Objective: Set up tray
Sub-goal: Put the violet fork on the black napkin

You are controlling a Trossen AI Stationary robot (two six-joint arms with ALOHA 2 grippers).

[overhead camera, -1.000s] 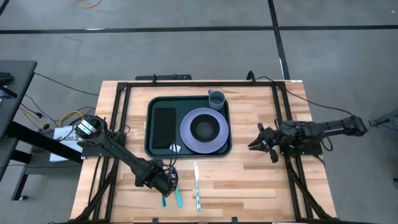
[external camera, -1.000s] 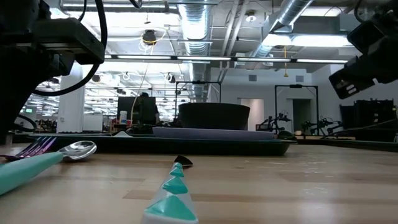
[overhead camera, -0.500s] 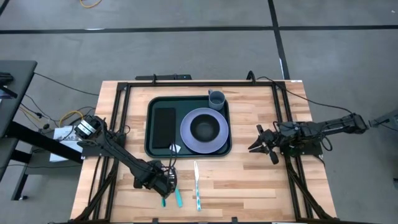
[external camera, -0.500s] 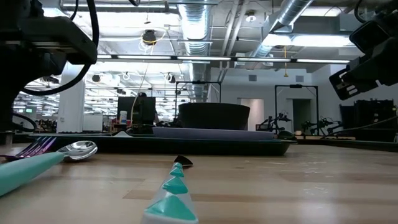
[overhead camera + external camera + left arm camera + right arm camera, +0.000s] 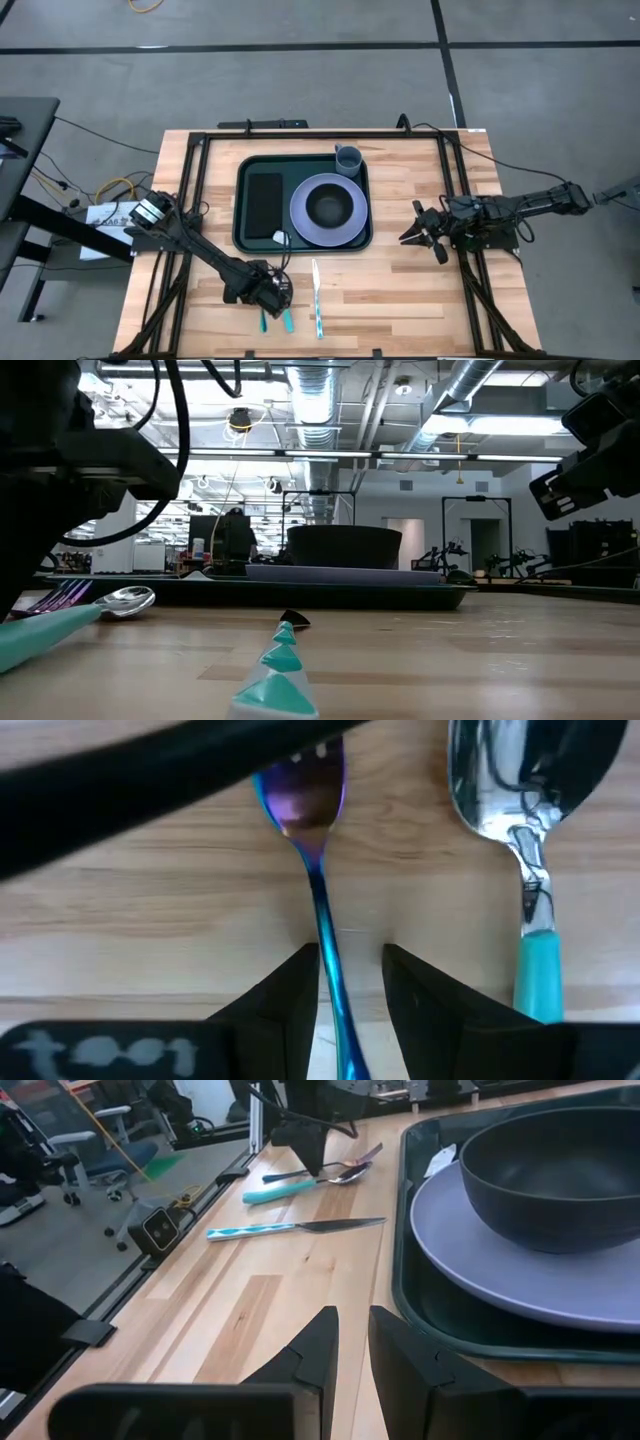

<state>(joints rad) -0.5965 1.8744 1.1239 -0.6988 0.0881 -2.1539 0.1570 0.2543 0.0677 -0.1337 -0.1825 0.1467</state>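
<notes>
While the tray (image 5: 241, 200) (plate and bowl already aboard) sat beyond it, the left tool (image 5: 348, 982) straddled the fork (image 5: 318, 890), fingers released. Next it needed to clench on the handle; the right tool (image 5: 417, 232) idled beside the tray, nearly closed and empty.

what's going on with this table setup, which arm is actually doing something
The left gripper is down over the iridescent fork on the wood near the front edge, its open fingers straddling the handle, with the teal-handled spoon beside it. The right gripper waits just right of the tray. The tray already holds a black napkin, a purple plate with a dark bowl, and a cup. A knife lies on the table.
</notes>
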